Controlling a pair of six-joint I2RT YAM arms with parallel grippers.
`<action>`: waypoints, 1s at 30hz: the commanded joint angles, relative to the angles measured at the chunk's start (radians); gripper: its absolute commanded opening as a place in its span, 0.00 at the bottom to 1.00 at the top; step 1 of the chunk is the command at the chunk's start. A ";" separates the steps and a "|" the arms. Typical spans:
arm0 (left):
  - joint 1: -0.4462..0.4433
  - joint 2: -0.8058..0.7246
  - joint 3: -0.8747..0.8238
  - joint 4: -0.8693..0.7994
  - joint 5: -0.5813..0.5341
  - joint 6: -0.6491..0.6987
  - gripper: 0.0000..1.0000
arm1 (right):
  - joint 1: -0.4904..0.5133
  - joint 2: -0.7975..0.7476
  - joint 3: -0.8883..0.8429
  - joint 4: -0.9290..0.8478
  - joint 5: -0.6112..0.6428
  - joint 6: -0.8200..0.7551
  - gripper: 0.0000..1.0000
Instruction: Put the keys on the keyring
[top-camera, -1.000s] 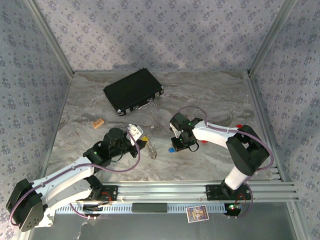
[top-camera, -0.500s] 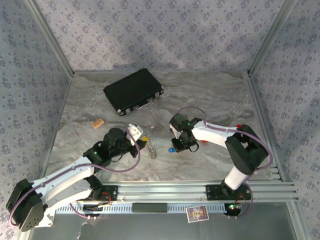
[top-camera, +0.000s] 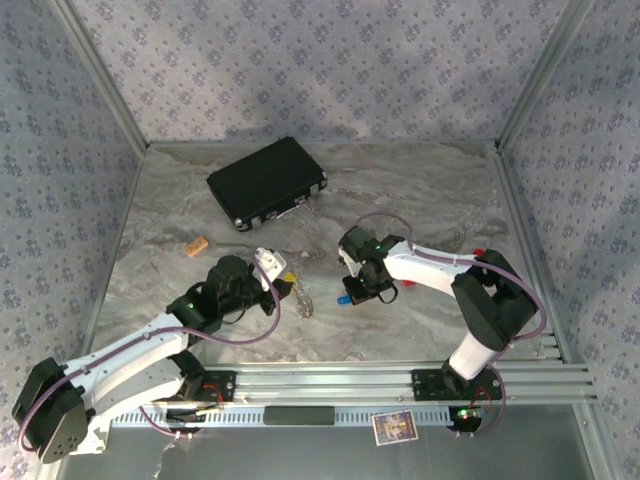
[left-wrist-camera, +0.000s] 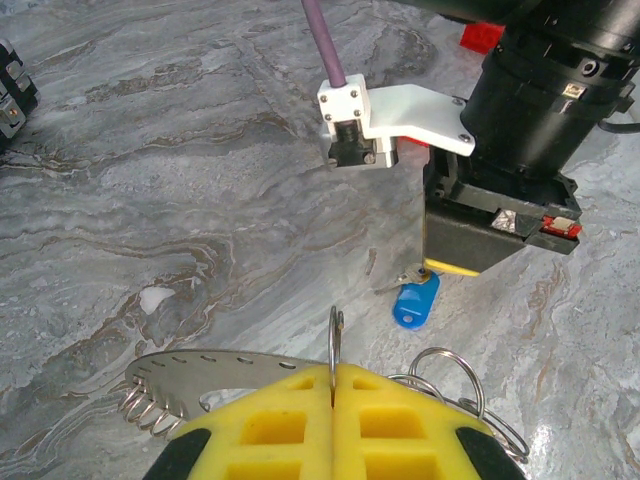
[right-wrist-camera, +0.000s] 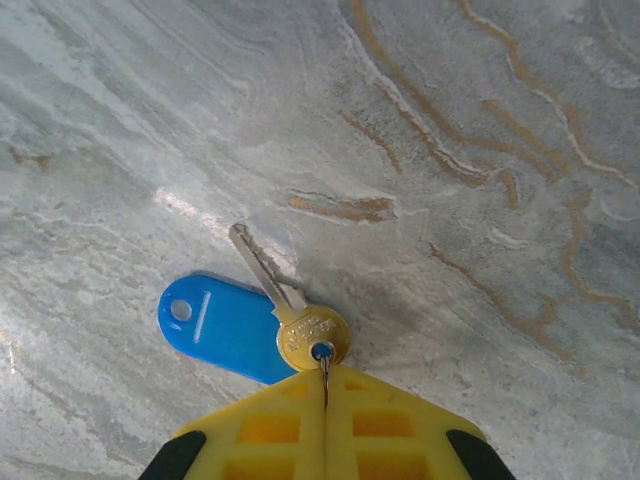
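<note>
now the right gripper (right-wrist-camera: 325, 382) has just pinched closed — a moment ago its jaws stood a little apart. its yellow pads (right-wrist-camera: 270, 430) clamp the tiny wire loop (right-wrist-camera: 323, 362) threaded through the head of the blue-tagged key (right-wrist-camera: 312, 338), so that key looks ready to be lifted toward the ring.

the marbled grey tabletop (top-camera: 430, 190) is smooth and faintly glossy. the black case (top-camera: 267, 182), a hard flat rectangle, lies far left, well apart. the left gripper (left-wrist-camera: 332, 378), near left, is closed on the keyring (left-wrist-camera: 210, 372) — it nips a thin metal edge standing upright, with the flat grey toothed plate and springy split rings (left-wrist-camera: 447, 365) bunched beside it. the key lies flat just to its right: brass head, slim silver blade, rounded blue plastic tag (right-wrist-camera: 215, 325).
</note>
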 joint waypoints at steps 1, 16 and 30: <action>-0.004 -0.018 0.022 0.036 0.013 -0.003 0.00 | 0.013 -0.086 -0.006 0.036 0.021 -0.048 0.00; -0.003 -0.023 0.049 0.024 0.030 -0.074 0.00 | 0.018 -0.440 -0.045 0.244 -0.140 -0.430 0.00; -0.010 0.002 0.032 0.081 0.091 0.065 0.00 | 0.122 -0.401 -0.022 0.364 -0.230 -0.626 0.00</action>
